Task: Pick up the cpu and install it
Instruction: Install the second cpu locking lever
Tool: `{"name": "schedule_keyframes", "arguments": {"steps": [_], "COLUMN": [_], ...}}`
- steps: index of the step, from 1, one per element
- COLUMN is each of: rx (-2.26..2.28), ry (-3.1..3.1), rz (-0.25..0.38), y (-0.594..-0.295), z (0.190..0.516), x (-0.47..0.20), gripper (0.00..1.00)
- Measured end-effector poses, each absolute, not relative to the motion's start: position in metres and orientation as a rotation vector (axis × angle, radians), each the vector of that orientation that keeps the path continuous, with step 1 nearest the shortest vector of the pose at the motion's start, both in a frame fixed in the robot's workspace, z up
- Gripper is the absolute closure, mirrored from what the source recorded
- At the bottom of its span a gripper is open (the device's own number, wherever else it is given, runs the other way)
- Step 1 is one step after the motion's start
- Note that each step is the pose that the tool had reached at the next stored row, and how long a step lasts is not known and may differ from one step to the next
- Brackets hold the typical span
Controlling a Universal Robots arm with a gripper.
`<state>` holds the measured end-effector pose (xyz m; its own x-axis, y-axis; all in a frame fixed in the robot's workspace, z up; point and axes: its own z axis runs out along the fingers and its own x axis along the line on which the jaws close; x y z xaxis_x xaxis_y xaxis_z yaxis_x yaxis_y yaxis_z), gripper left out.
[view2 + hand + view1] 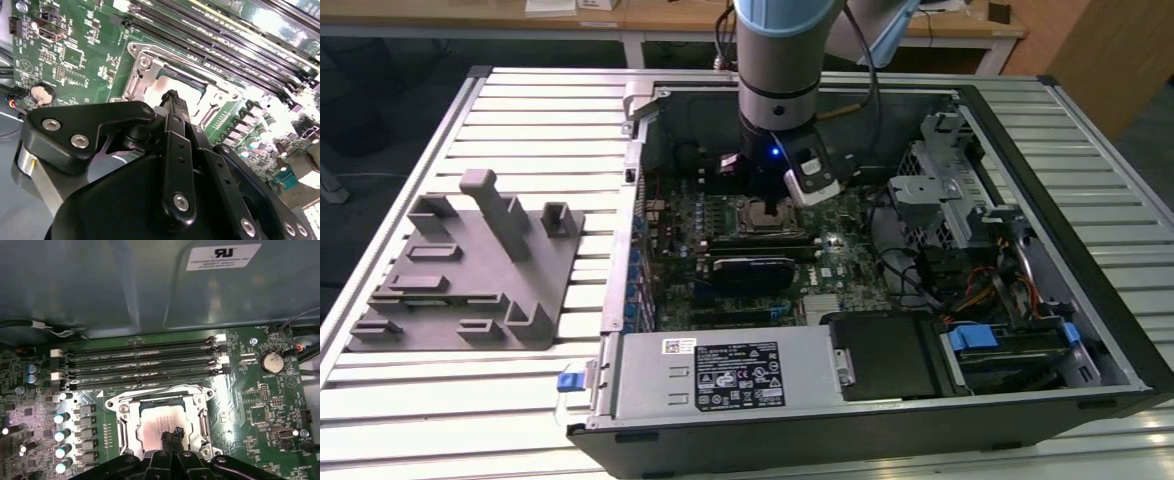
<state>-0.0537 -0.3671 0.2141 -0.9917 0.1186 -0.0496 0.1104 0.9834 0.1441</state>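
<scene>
Arm reaches down into an open PC case (1067, 330) lying on a slatted bench (480, 400). Claw (771, 208) sits low over the motherboard (720, 270), right at the socket (761, 218).

In both wrist views the cpu (159, 426) (172, 85) lies flat inside the metal socket frame (125, 415) (145, 70), silvery top up. Claw (172, 436) (172, 97) fingers are pressed together, tips just over or touching the cpu's near edge; cannot tell if there is contact. Nothing gripped between them.

RAM slots (140, 367) run beside the socket, towards the case wall. Coin cell (271, 361) (41, 93) sits on the board, well apart from the socket. Row of capacitors (62, 435) flanks the socket's other side.

In the exterior view, grey fixture block (467, 265) stands on the bench at the view's left, outside the case. Power supply (720, 375) fills the case's near corner.
</scene>
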Motion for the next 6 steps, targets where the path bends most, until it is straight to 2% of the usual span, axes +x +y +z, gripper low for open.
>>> {"name": "schedule_keyframes", "arguments": {"steps": [6], "rx": [0.178], "ry": [3.071], "rz": [0.218], "y": [-0.3671], "z": [0.2141], "x": [-0.0536], "gripper": [0.89]}}
